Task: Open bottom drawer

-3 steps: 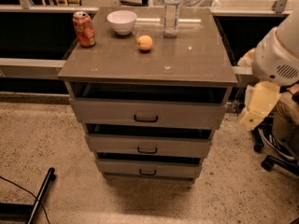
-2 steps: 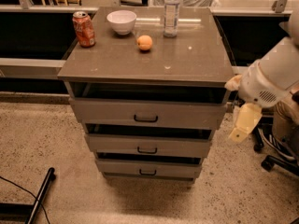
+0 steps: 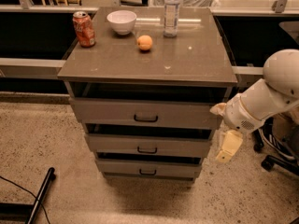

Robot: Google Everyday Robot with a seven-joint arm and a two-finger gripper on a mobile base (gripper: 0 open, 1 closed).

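Observation:
A grey-taupe cabinet has three drawers. The bottom drawer is the lowest and narrowest front, with a small black centre handle; it looks closed. Above it are the middle drawer and the top drawer. My gripper hangs at the end of the white arm, to the right of the cabinet at about the middle drawer's height, apart from the drawers.
On the cabinet top stand a red soda can, a white bowl, an orange and a water bottle. A black office chair base is at right. A black bar lies on the floor at lower left.
The arm has swung left and down, bringing the gripper closer to the cabinet's right side and lower, near the middle drawer's level.

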